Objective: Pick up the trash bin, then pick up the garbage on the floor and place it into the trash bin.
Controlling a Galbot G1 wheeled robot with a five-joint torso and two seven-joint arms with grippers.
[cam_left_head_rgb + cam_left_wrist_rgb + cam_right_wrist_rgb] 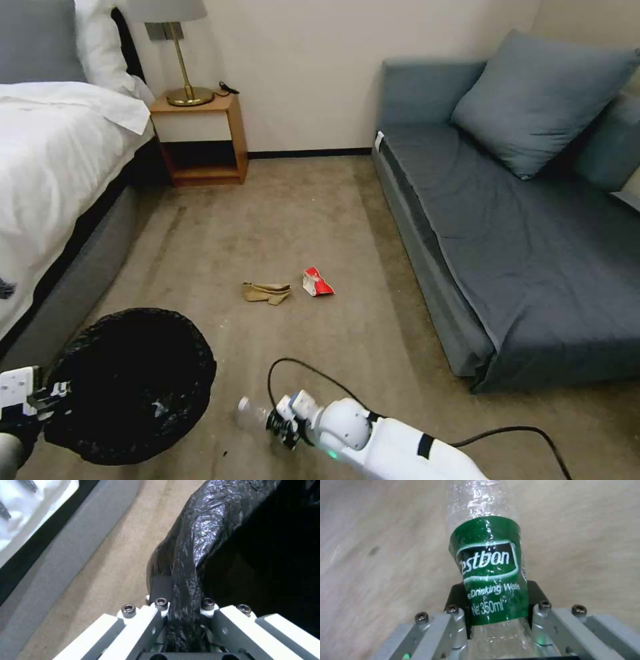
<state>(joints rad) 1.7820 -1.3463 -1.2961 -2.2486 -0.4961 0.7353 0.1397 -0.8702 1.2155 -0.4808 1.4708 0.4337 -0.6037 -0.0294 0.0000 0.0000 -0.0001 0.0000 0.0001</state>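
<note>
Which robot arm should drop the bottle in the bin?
Probably the right: its right gripper already grips the clear plastic bottle with green label, while the left gripper holds the black-lined round trash bin by its rim.

Open carpet (313,220) lies between the bed (60,200) and sofa (507,253), broken by tan paper (267,292) and red packet (317,283).

I see crinkly glossy black plastic bag lining the trash bin (130,383). Clear shiny plastic bottle (488,567), smooth green film label. My right tool (496,610): matt grey metal, black rubbery-looking pads (455,596). Tan paper piece (267,292) creased, matt. Red-and-white packet (317,283) slightly glossy. Carpet floor (300,220) short, rough, matt. Sofa (520,220) matt woven cloth; nightstand (200,137) smooth wood.
</note>
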